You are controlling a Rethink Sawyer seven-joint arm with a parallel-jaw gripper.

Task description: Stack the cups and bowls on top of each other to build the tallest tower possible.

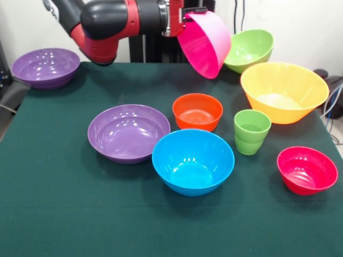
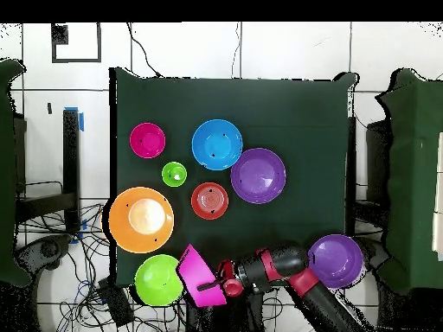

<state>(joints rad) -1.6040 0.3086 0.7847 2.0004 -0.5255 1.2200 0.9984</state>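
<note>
Hanging tilted in the air, the large hot-pink bowl (image 1: 206, 44) is pinched by its rim in the gripper (image 1: 188, 15), which is clenched on it; the exact bite of the fingers is hard to make out, so the hold may be shallower than it looks. Taking the large yellow-orange bowl (image 1: 284, 91) as the landmark: the pink bowl hovers above the desk (image 1: 53, 176) off its far-left side, a lime-green bowl (image 1: 249, 49) sits just behind it, the nested lime-green cups (image 1: 251, 131) stand just in front of it, the red-pink bowl (image 1: 307, 169) lies nearer the camera, and the small orange bowl (image 1: 198, 111), blue bowl (image 1: 193, 160) and a purple bowl (image 1: 128, 131) spread away to its left. A second purple bowl (image 1: 46, 67) sits far off at the desk's corner.

Risks, as I judge them: a one-sided rim grip on glossy plastic could slip or let the bowl swing; lowering it tilted could clip the lime-green bowl or land it askew, sliding off whatever it is set on.
</note>
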